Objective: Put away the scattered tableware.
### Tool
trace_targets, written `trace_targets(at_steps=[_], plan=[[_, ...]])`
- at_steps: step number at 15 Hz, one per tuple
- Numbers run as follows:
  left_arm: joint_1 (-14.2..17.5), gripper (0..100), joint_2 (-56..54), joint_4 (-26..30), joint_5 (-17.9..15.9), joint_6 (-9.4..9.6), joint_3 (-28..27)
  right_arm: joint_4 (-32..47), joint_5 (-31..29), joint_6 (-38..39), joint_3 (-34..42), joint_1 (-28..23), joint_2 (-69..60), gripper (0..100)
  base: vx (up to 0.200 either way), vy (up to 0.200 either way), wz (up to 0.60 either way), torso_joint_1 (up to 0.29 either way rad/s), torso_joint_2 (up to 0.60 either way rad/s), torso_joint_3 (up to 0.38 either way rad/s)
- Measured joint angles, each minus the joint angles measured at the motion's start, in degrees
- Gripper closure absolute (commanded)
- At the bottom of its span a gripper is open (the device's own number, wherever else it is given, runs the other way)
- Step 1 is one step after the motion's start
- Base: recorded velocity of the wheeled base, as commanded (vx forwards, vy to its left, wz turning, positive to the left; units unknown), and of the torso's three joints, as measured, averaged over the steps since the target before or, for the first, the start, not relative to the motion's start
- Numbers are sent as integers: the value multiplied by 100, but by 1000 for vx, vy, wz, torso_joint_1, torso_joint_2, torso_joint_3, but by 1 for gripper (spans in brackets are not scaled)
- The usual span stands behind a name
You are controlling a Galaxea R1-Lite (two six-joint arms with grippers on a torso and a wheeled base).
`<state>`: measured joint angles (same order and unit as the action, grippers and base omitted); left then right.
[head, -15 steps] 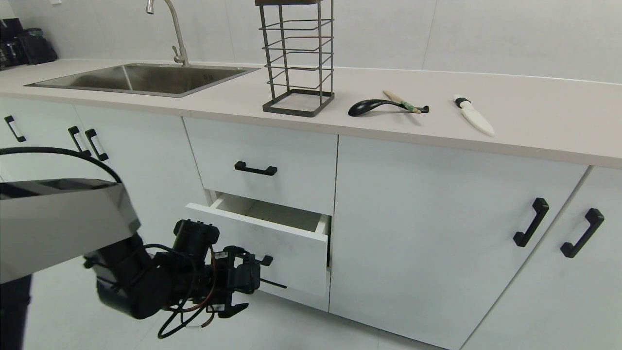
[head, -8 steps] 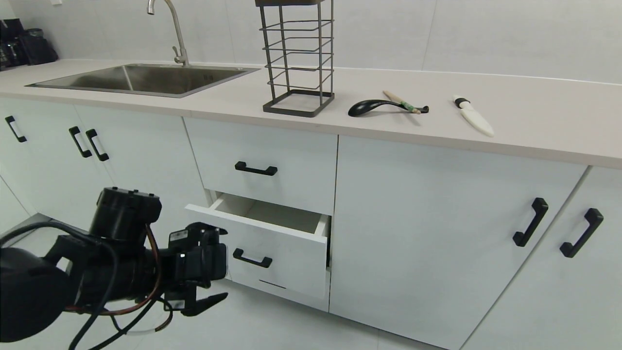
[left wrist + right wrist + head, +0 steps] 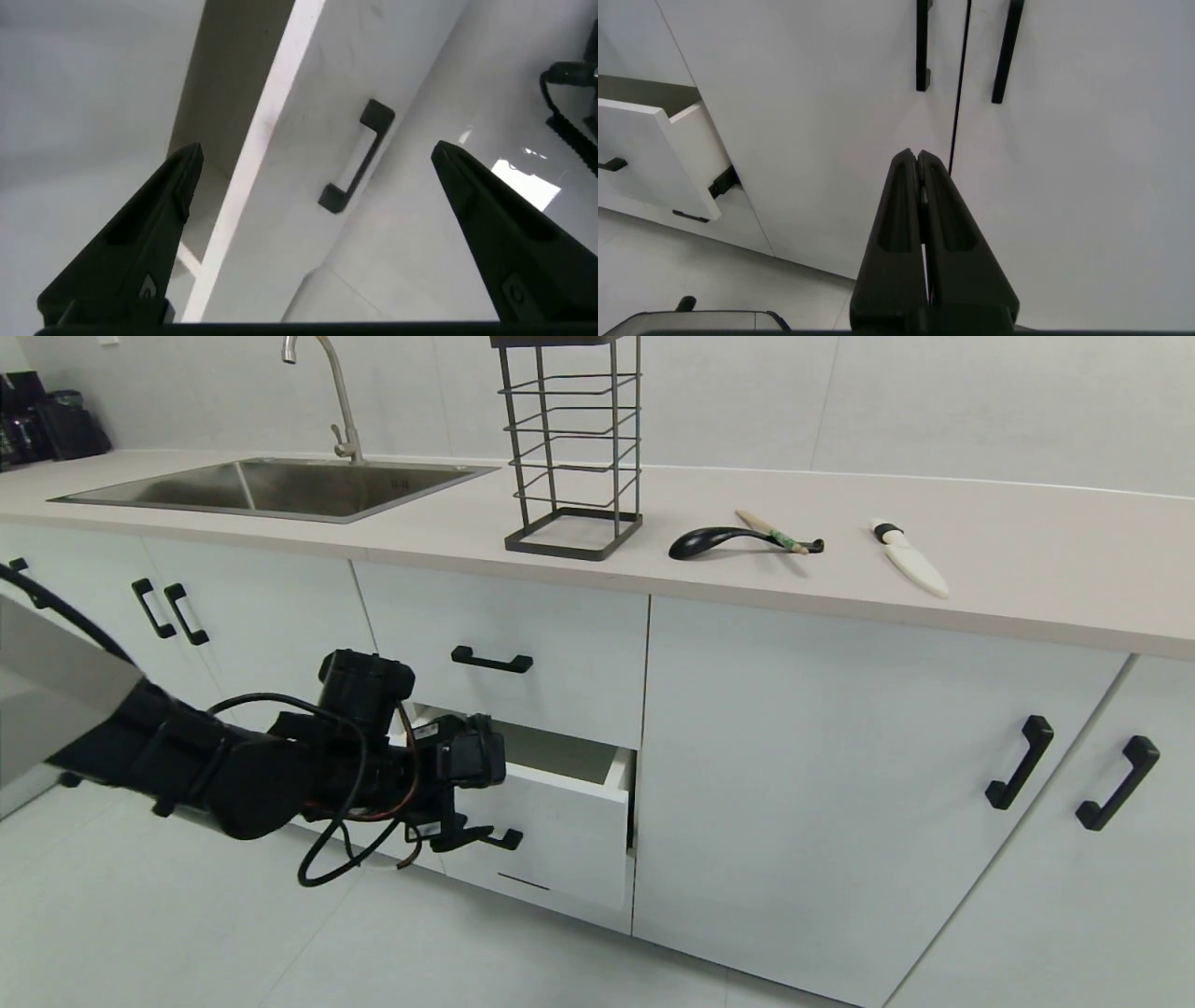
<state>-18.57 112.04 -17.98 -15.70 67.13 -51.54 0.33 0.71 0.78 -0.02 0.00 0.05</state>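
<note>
Left pincer (image 3: 481,784): fingers wide apart, facing the handle (image 3: 355,157) of the half-open drawer (image 3: 569,807)
Right pincer (image 3: 918,168): fingers pressed together; pointed at cabinet doors (image 3: 831,103)
Tableware: black spoon (image 3: 714,539), wooden chopsticks (image 3: 770,532), white knife (image 3: 910,558); all lay on the desk (image 3: 1027,560)

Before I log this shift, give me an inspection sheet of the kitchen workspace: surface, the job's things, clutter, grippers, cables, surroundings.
Surface: pale countertop, sink at its left.
Job's things: black spoon, wooden stick crossing its handle, and white knife, all on the countertop; lower drawer partly open.
Clutter: wire rack standing on the countertop.
Grippers: left gripper open, facing the drawer handle; right gripper shut, empty, before cabinet doors.
Cables: black cables loop under the left arm.
Surroundings: tiled wall, grey floor, dark appliances far left.
</note>
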Motion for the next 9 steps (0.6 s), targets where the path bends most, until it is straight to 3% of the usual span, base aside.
trace_targets(at_steps=[4, 9], plan=[[62, 0, 712, -249, 2, 22, -452, 2, 0, 0, 0, 0, 0, 100, 0, 0, 0, 0, 0, 0], [85, 0, 953, -347, -4, 59, -210, 2, -2, 1, 0, 0, 0, 100, 0, 0, 0, 0, 0, 0]])
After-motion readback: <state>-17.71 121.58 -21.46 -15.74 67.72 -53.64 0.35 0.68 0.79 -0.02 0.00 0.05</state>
